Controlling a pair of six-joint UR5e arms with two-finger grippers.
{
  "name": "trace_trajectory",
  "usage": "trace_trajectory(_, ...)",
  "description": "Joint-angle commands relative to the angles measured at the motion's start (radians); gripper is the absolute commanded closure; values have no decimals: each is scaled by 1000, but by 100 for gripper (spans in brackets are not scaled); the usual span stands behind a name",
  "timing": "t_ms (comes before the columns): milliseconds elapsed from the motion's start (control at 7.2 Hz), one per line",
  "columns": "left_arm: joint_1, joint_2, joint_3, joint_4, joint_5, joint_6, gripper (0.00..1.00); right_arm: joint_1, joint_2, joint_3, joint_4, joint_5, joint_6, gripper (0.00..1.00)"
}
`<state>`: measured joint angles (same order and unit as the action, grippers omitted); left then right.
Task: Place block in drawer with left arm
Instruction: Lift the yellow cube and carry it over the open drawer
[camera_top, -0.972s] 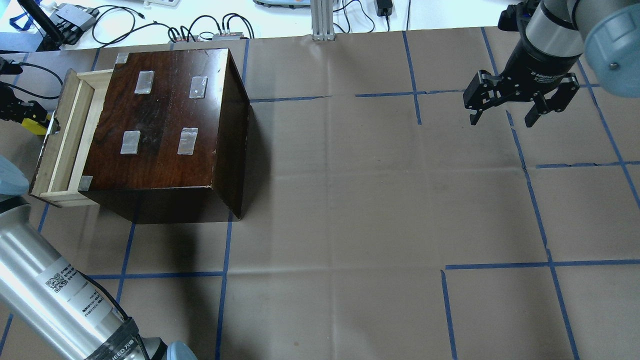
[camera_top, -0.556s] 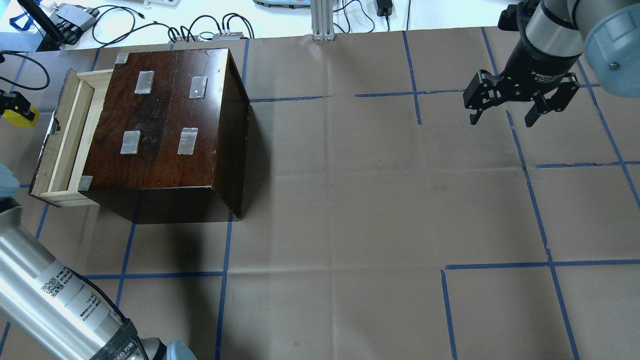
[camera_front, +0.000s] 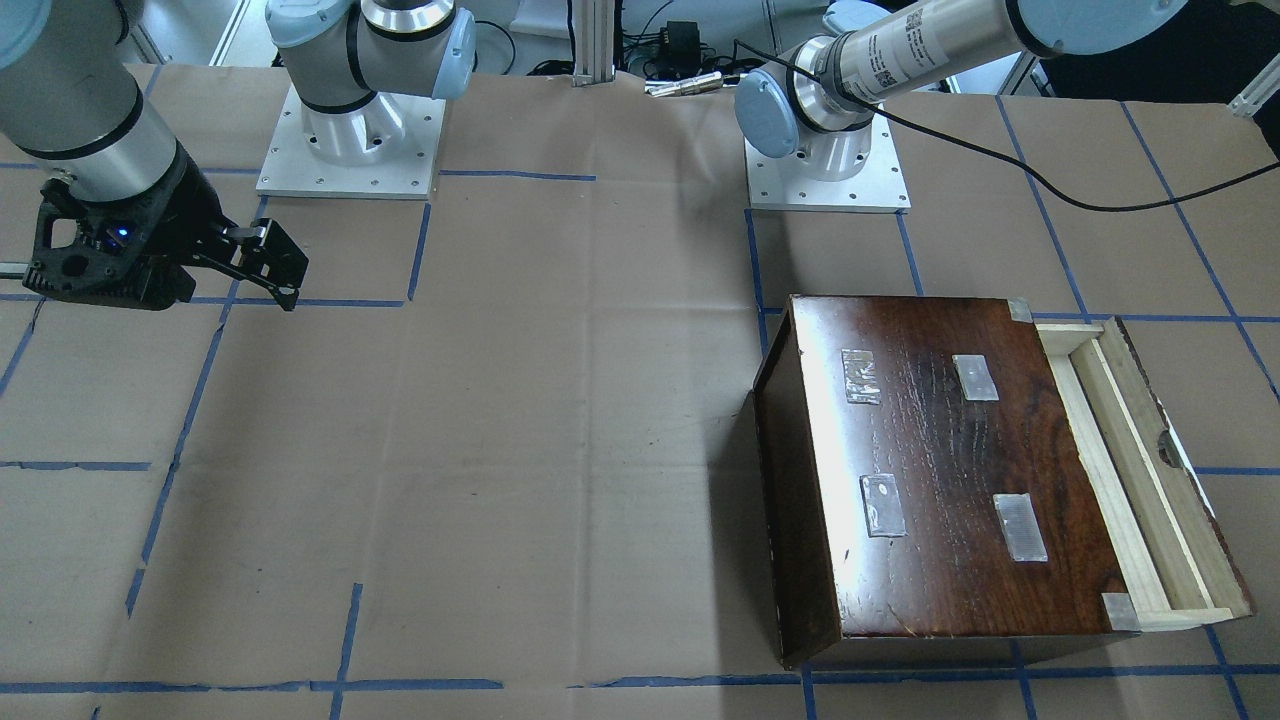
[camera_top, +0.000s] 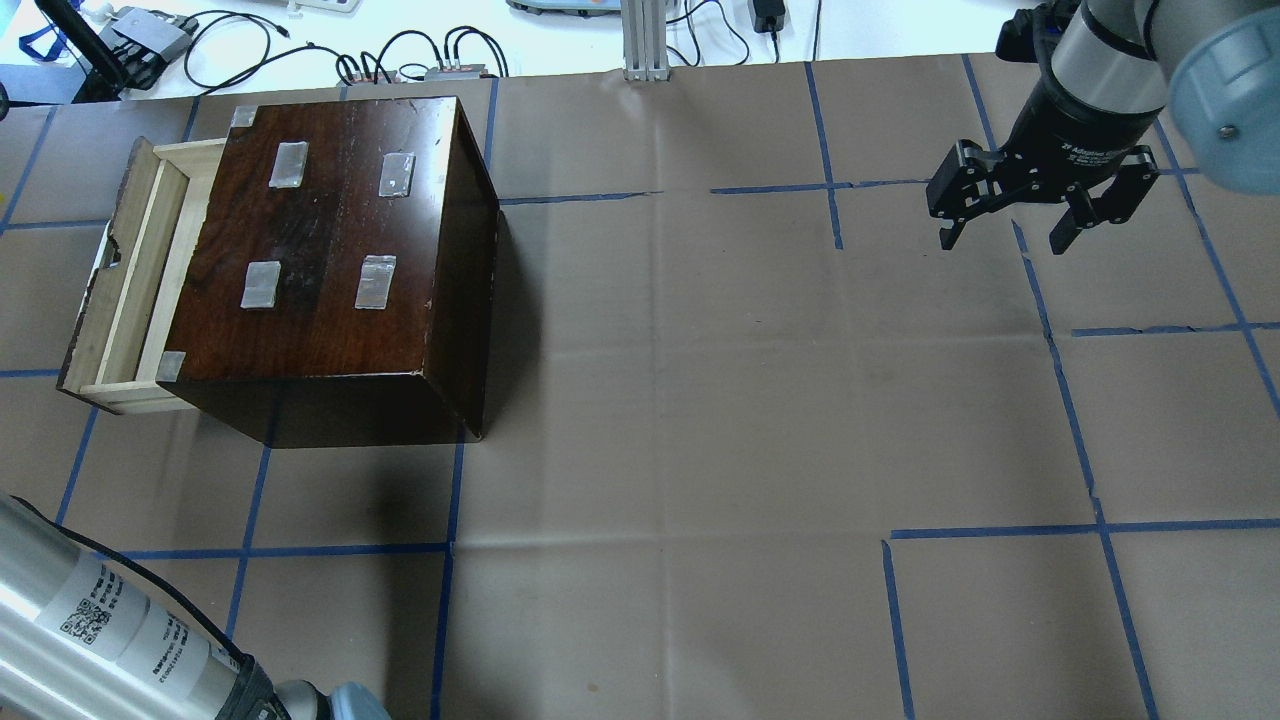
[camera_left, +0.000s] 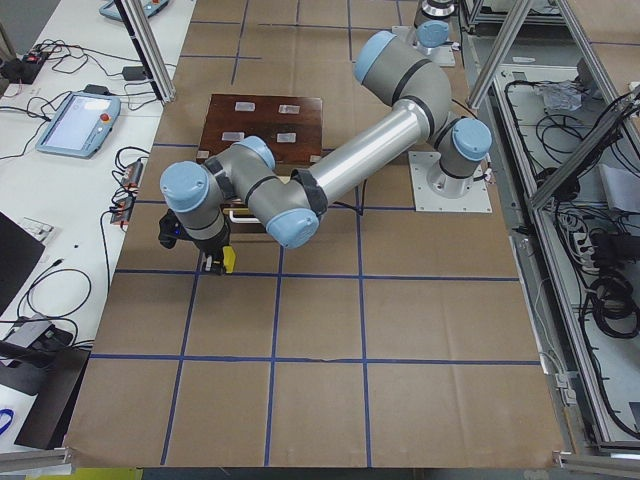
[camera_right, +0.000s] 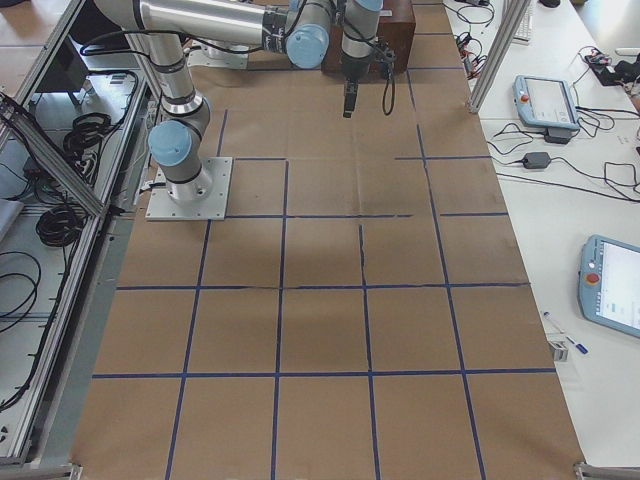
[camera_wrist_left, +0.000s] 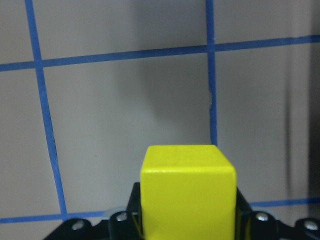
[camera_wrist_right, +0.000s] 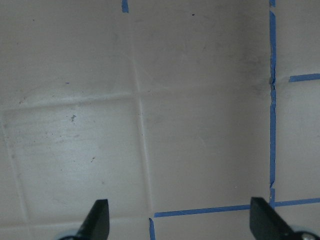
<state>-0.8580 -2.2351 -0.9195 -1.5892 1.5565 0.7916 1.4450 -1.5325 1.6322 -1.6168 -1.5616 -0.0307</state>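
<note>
left tool (camera_left: 214, 263), seen from the left end, hangs outside the box (camera_left: 262, 118) on its drawer side, the yellow block (camera_left: 229, 260) with it. its wrist view shows the block clenched between the jaws above the taped worktop (camera_wrist_left: 125, 115). overhead, the drawer (camera_top: 125, 280) stands pulled out of the box, and the right tool (camera_top: 1003, 243) hangs released, well apart from the box. its wrist view shows both fingers (camera_wrist_right: 97, 222) spread.
</note>
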Motion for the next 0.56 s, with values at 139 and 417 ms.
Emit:
trace_trajectory(139,-10,241,-265,-31,-4,-64,75,0,0,-2,0,0,0,0)
trace_trajectory(417,-56,384,-469,7,-13,-184,75,0,0,0,2,0,0,0)
